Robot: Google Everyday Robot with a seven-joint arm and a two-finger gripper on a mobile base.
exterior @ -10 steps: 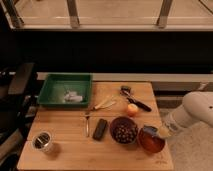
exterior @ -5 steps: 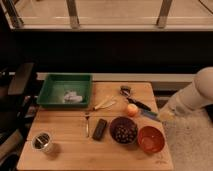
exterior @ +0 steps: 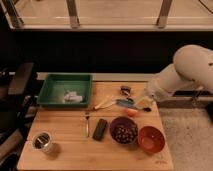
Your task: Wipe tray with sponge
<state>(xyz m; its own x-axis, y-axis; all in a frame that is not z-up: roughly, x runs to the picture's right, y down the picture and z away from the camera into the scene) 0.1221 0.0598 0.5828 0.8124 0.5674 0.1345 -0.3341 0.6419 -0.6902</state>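
A wooden table (exterior: pixel 65 150) stands in a dark room. Closest to us are a metal cup (exterior: pixel 43 141) on the left and a red bowl (exterior: pixel 151 138) on the right. Next to the red bowl is a dark bowl (exterior: pixel 124 132) of brown bits, then a black bar (exterior: pixel 100 128). A bit further back, a white arm (exterior: pixel 187 70) reaches in from the right. Its gripper (exterior: pixel 135 105) hangs high over the table, with a small orange ball (exterior: pixel 131 112) below. Its fingers are squeezed shut on the blue sponge (exterior: pixel 124 103). The green tray (exterior: pixel 50 92) sits at the far left, well apart from the sponge, with a pale lump (exterior: pixel 72 96) inside.
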